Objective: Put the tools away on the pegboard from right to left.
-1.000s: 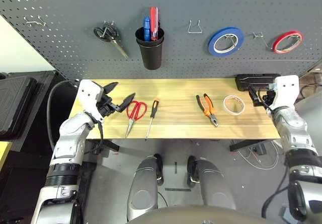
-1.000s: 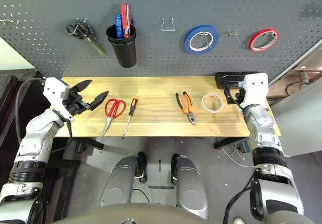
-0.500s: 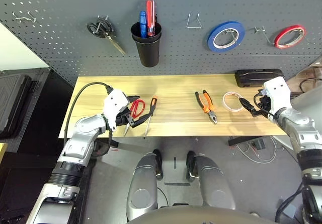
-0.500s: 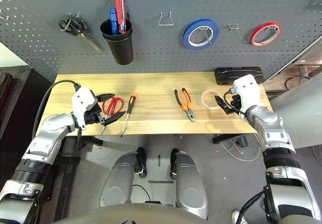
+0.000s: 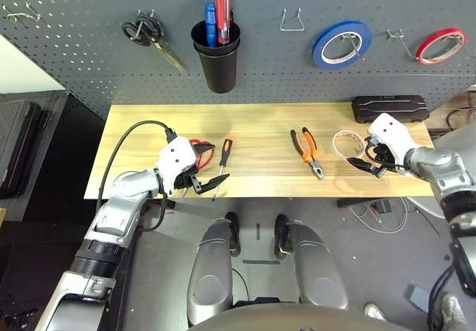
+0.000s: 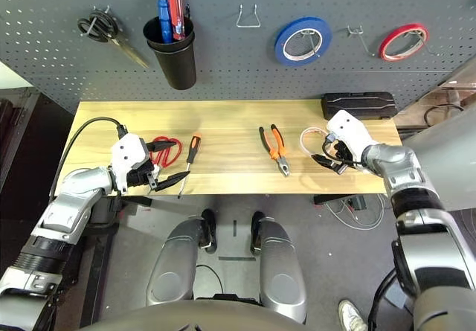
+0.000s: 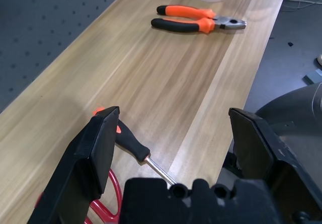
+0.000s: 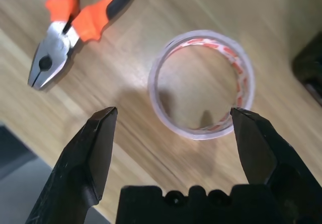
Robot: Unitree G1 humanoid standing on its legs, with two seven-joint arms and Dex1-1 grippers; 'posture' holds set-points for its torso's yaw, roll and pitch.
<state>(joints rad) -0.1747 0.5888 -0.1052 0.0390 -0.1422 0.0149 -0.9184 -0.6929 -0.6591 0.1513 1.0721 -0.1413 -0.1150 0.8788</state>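
Note:
On the wooden table (image 5: 260,123) lie, from right to left, a whitish tape roll (image 5: 346,143), orange-and-black pliers (image 5: 307,151), a slim screwdriver (image 5: 222,164) and red-handled scissors (image 5: 199,152). My right gripper (image 5: 363,156) hangs open just right of the tape roll. In its wrist view the roll (image 8: 201,85) lies just beyond the spread fingertips (image 8: 103,121). My left gripper (image 5: 212,169) is open well above the scissors and the screwdriver (image 7: 133,146), nothing held. The pegboard (image 5: 89,56) rises behind the table.
On the pegboard hang black-handled scissors (image 5: 149,33), a black cup (image 5: 220,67) with blue and red screwdrivers, a bare wire hook (image 5: 292,22), a blue tape roll (image 5: 341,43), another hook (image 5: 398,37) and a red tape roll (image 5: 440,45). A black case (image 5: 390,109) lies at the table's back right.
The camera has shifted. My right gripper has come in leftward to the tape roll. My left gripper has edged right and toward the table's front, over the screwdriver.

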